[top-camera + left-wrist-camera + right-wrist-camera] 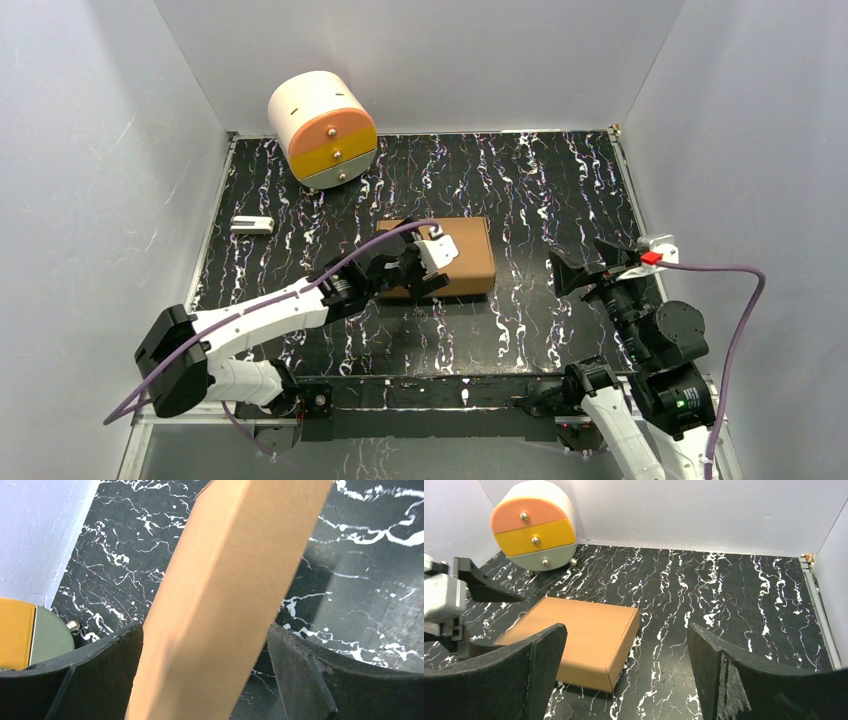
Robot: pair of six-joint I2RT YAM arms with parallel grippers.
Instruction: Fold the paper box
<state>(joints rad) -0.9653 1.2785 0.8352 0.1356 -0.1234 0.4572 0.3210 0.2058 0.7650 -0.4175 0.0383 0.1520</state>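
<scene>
The paper box (465,255) is closed and held up off the black marbled table, a shallow brown mailer. My left gripper (418,268) is at the box's left end, open, with its jaws on either side of that end. In the left wrist view the box (225,595) runs up between the fingers; the left finger (115,670) sits right against it and the right finger (305,675) stands a little apart. My right gripper (585,262) hovers open to the right of the box, holding nothing. The right wrist view shows the box (579,635) ahead and to the left, between wide-spread jaws.
A cream cylindrical cabinet (322,128) with orange and yellow drawers stands at the back left. A small white object (252,225) lies near the left table edge. Grey walls close in the table on three sides.
</scene>
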